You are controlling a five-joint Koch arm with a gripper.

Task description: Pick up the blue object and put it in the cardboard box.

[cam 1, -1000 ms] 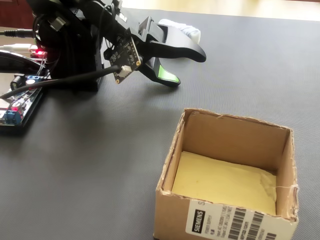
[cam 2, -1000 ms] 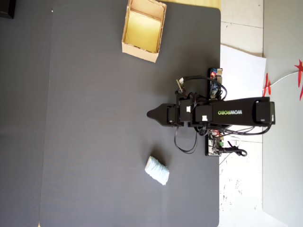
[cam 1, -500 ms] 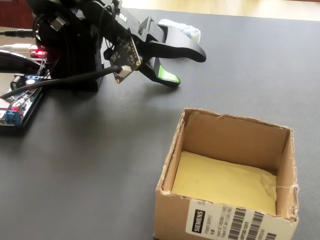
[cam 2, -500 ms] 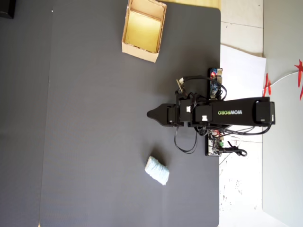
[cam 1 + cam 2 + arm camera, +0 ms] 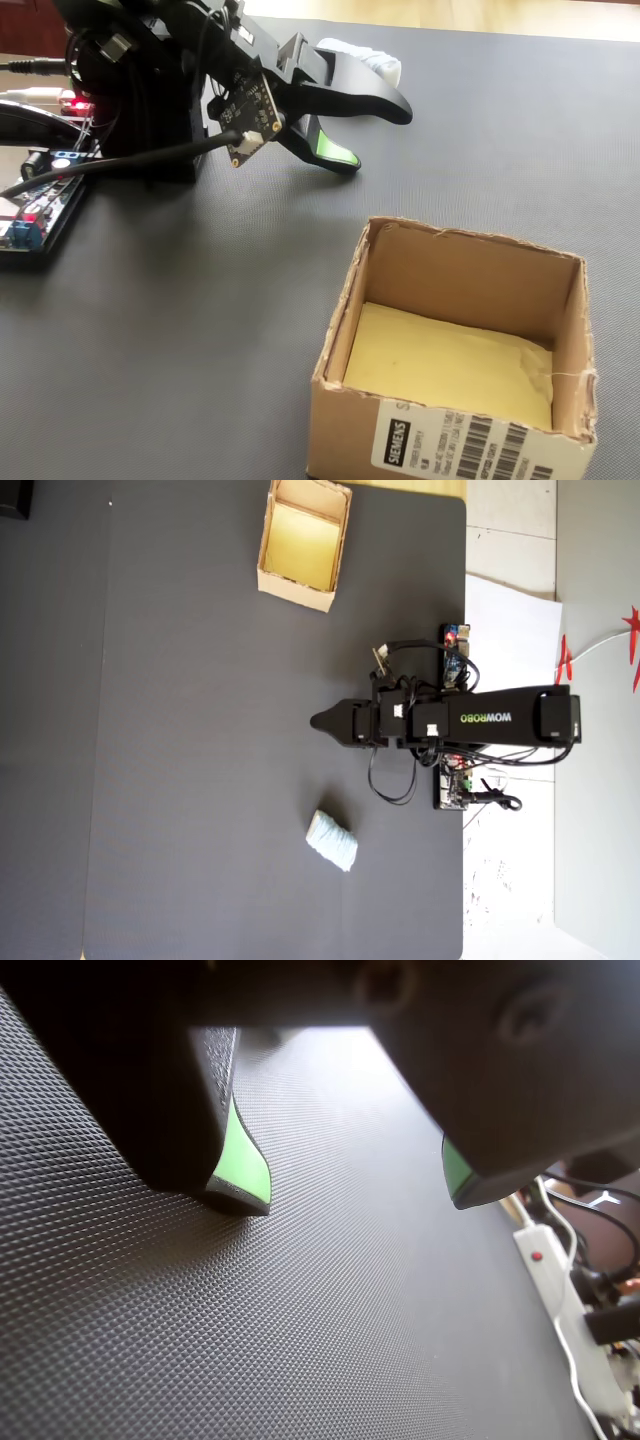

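Hand (image 5: 355,1195) agape, seemingly empty, apart from blue object (image 5: 331,840), cardboard box (image 5: 288,584).

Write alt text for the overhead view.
A black robot arm reaches left over a dark mat, its gripper empty. A pale-blue lump lies below it in the picture; an open cardboard box sits near the top edge.

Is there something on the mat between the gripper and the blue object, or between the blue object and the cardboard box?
Nothing visible blocks either path. In the overhead view, bare mat separates the gripper from the blue object. The straight line from there to the cardboard box passes only the gripper's own tip.
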